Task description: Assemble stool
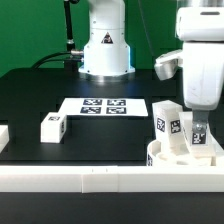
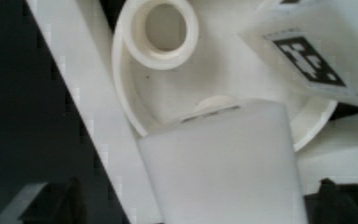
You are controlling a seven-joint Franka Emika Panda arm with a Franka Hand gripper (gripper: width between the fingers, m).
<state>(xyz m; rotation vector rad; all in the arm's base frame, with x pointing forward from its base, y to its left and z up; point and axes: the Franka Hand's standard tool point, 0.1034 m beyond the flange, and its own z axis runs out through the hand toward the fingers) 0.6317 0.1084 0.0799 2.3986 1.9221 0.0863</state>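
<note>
1. Gripper (image 1: 199, 128): jaws wide, holding nothing, straddling an upright leg (image 1: 199, 135).
2. Seat (image 1: 158, 157): round disc against the front rail; two legs stand in it, second leg (image 1: 167, 125) alongside.
3. Third leg (image 1: 53, 126): loose on bench (image 1: 30, 95), still to fit.
4. Marker board (image 1: 105, 106): behind.

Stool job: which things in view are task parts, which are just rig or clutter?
Task parts:
- white plastic round seat
- two tagged white legs standing on it
- loose tagged white leg

Not task:
- flat white marker board
- white rail
</note>
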